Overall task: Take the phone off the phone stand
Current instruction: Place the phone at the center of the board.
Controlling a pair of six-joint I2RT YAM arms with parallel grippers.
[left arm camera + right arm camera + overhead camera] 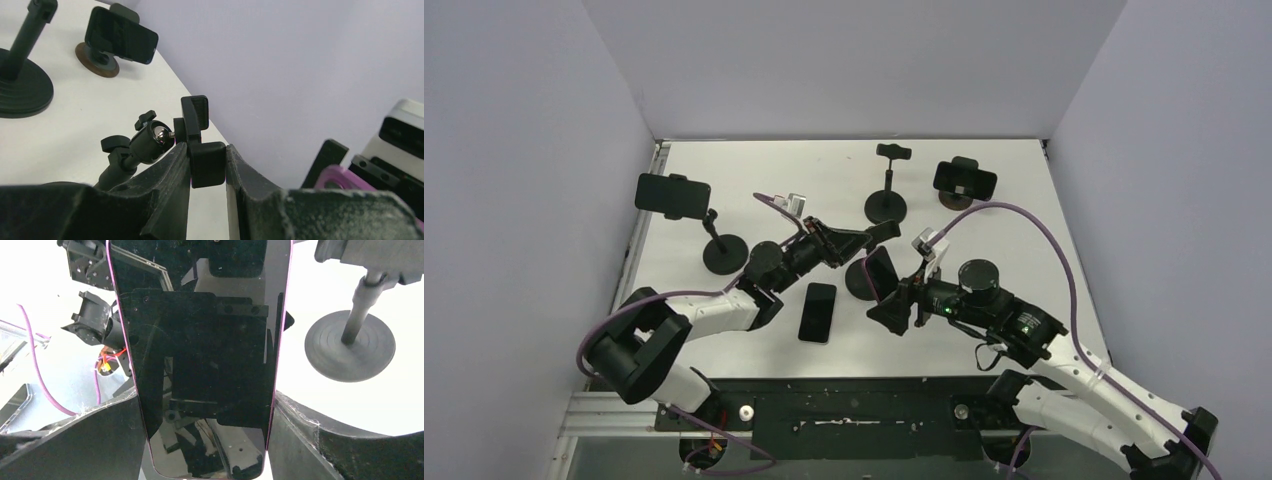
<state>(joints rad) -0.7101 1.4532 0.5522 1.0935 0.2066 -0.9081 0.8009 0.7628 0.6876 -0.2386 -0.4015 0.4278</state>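
A dark phone with a purple edge fills the right wrist view, and my right gripper is shut on its two long sides. In the top view this phone stands tilted over the phone stand's round base, just ahead of my right gripper. My left gripper is shut on the stand's black clamp arm, beside its ball joint; it also shows in the top view. The clamp is empty; the phone is clear of it.
Another phone lies flat on the table near the front. A stand holding a phone is at the left, an empty stand at the back middle, and a stand with a phone at the back right.
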